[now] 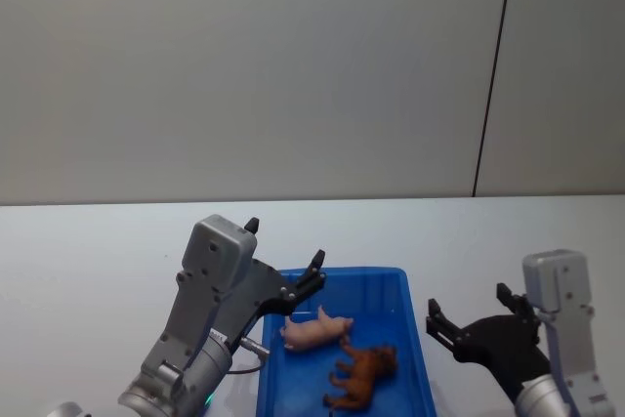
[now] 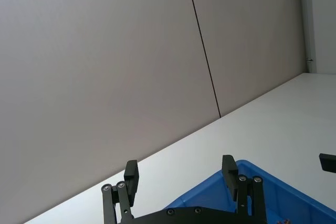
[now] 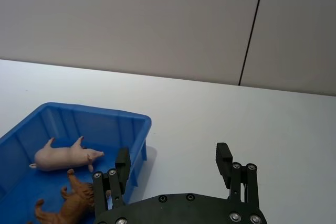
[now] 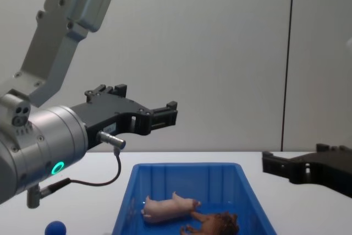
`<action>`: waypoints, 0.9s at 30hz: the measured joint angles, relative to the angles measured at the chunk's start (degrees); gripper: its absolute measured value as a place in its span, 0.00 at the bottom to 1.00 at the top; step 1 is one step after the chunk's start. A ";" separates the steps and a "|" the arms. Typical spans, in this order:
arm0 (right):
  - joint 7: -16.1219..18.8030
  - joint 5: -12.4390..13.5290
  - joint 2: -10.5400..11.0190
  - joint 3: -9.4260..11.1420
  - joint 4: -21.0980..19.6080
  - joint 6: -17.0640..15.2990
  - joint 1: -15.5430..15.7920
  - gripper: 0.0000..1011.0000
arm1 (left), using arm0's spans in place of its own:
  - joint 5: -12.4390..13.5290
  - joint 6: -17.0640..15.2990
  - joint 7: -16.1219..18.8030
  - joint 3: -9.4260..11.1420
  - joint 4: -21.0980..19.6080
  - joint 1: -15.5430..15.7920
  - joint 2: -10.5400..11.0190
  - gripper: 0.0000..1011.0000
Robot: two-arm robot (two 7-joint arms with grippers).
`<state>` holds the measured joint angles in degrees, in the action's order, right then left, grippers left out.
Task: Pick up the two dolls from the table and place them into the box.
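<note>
My left gripper [image 1: 284,243] hangs with its fingers [image 2: 131,176] spread wide and nothing between them, raised above the far left corner of the blue bin [image 1: 342,272]. My right gripper [image 1: 469,302] is just as wide apart and just as empty. Its fingers [image 3: 223,157] sit over the bare white table [image 1: 98,241], just outside the bin's right wall.

Both dolls lie inside the bin. The pale pink pig [image 1: 314,329] is on its side on the bin floor, below my left fingertips and a little toward my right ones. The shaggy reddish-brown lion [image 1: 363,373] lies just beside the pig, nearer my body. It is across the bin wall from my right fingers and lower than them. Neither toy touches either gripper.

In the chest view a small blue ball [image 4: 55,228] rests on the table below my left arm, outside the bin. It is not one of the dolls, so I leave it alone.

As I judge it, the placing is done, since no doll is left on the table and both hands have let go. What remains, if anything, is to draw both arms away from the bin without knocking its rim.
</note>
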<state>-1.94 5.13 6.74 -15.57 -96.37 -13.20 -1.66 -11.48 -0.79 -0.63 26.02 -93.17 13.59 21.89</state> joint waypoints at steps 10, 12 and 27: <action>-1.81 0.26 0.87 0.57 -1.54 0.61 1.38 0.99 | -0.26 -1.24 0.97 -0.31 -1.17 -0.86 0.72 0.99; -1.99 0.28 0.96 0.62 -1.67 0.67 1.51 0.99 | -0.59 -1.85 1.61 -0.48 -1.84 -1.38 1.10 0.99; -2.89 0.42 1.42 0.92 -2.45 0.97 2.22 0.99 | -4.95 -7.68 7.16 -2.14 -6.42 -6.06 4.79 0.99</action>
<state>-4.83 5.55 8.15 -14.65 -98.82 -12.23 0.56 -16.43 -8.47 6.53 23.88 -99.59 7.53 26.68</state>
